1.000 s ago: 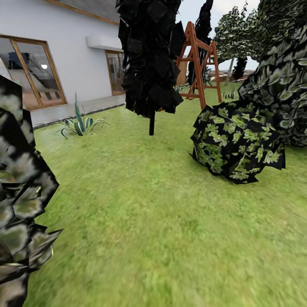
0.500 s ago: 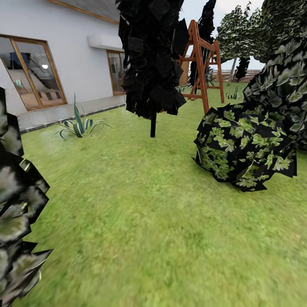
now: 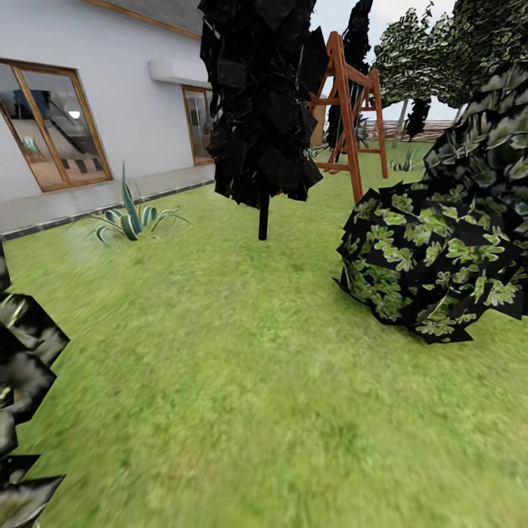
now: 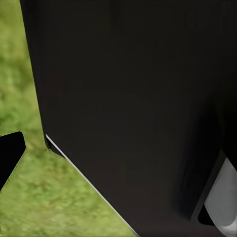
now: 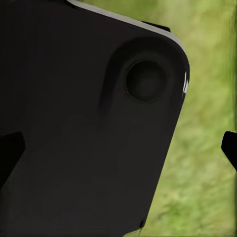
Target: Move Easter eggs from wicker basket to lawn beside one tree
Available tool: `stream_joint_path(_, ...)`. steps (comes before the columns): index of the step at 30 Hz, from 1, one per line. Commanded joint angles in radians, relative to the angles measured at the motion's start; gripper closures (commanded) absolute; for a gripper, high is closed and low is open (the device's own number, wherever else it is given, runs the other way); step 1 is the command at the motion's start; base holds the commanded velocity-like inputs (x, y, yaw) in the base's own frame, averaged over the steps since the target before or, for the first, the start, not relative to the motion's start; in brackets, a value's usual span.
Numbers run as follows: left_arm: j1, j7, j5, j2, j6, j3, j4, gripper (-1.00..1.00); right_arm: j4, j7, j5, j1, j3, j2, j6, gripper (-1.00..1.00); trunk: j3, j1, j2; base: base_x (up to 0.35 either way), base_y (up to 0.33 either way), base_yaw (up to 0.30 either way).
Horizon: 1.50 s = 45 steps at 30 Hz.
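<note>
The lawn [image 3: 257,367] spreads out ahead as broad green grass. The Easter eggs and the wicker basket are out of view. In the left wrist view, one black fingertip [image 4: 10,153] of my left gripper [image 4: 118,153] sits at the picture's edge over grass, in front of a dark part of the robot's body. In the right wrist view, my right gripper [image 5: 118,148] stands open, with a black fingertip [image 5: 10,150] at each edge. Neither gripper holds anything.
A black-leaved tree [image 3: 260,95] on a thin dark trunk stands ahead. A leafy bush [image 3: 425,264] is at the right, dark foliage [image 3: 22,381] at the near left. A striped agave [image 3: 130,216], a wooden frame [image 3: 348,95] and the house [image 3: 51,125] lie beyond.
The whole head view has shifted as the camera moved. The near-left foliage slid towards the left edge, and the bush now shows larger and further right. No object itself moved.
</note>
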Motion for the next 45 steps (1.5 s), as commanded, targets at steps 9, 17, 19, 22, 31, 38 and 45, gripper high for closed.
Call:
stream_joint_path(9,0.000,0.000,0.001,0.000,-0.003,0.000,0.000,-1.00,0.000,-0.001,-0.003,0.000,0.004,0.001,-0.003,-1.00,-0.001,0.001,0.000,0.340,0.000,0.000)
stream_joint_path(17,0.000,0.000,0.001,0.000,-0.002,0.000,0.000,-1.00,0.000,-0.002,-0.006,0.000,0.003,0.001,-0.003,-1.00,-0.001,0.001,0.000,0.340,0.000,0.000)
stream_joint_path(19,0.000,0.000,0.001,0.000,-0.002,0.000,0.000,-1.00,0.000,-0.002,-0.006,0.000,0.003,0.001,-0.003,-1.00,-0.001,0.001,0.000,0.339,0.000,0.000)
stream_joint_path(22,0.000,0.000,0.001,0.001,-0.003,0.000,0.000,-1.00,0.000,-0.004,-0.003,0.000,0.004,0.002,-0.003,-1.00,-0.001,0.001,0.000,0.339,0.000,0.000)
stream_joint_path(31,0.000,0.000,0.001,0.001,-0.002,0.000,0.000,-1.00,0.000,-0.005,0.002,0.000,0.004,0.003,-0.003,-1.00,-0.001,0.001,0.000,0.340,0.000,0.000)
stream_joint_path(38,0.000,0.000,0.001,0.001,-0.002,0.000,0.000,-1.00,0.000,-0.005,0.002,0.000,0.004,0.003,-0.003,-1.00,-0.001,0.001,0.000,0.339,0.018,0.000)
stream_joint_path(45,0.000,0.000,0.001,0.001,-0.002,0.000,0.000,-1.00,0.000,-0.005,0.002,0.000,0.004,0.003,-0.004,-1.00,-0.001,0.001,0.000,0.339,0.072,0.000)
